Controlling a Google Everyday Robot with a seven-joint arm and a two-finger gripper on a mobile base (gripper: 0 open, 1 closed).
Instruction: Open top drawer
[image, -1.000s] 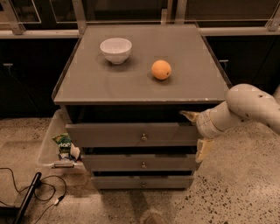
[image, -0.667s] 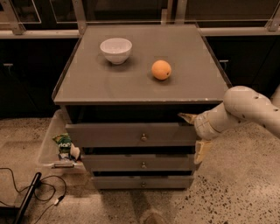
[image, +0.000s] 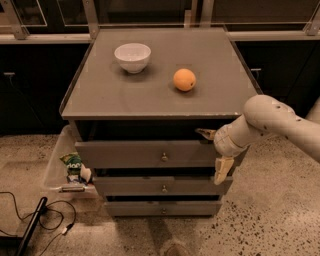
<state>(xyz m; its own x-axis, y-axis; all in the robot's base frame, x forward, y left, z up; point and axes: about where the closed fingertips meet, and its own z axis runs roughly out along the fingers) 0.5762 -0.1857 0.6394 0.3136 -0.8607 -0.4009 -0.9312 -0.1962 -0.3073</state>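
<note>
The top drawer is the uppermost grey front of the cabinet, with a small brass knob at its middle. It stands out a little, with a dark gap above it. My gripper is at the drawer front's right end. One finger lies over the front's top edge and the other finger hangs below its lower edge, so the fingers are spread apart with the front's end between them.
A white bowl and an orange sit on the cabinet top. Two lower drawers are under the top one. A clear bin with packets stands on the floor at left, with cables nearby.
My gripper has edged slightly left along the drawer front's right end. The drawer has not visibly moved.
</note>
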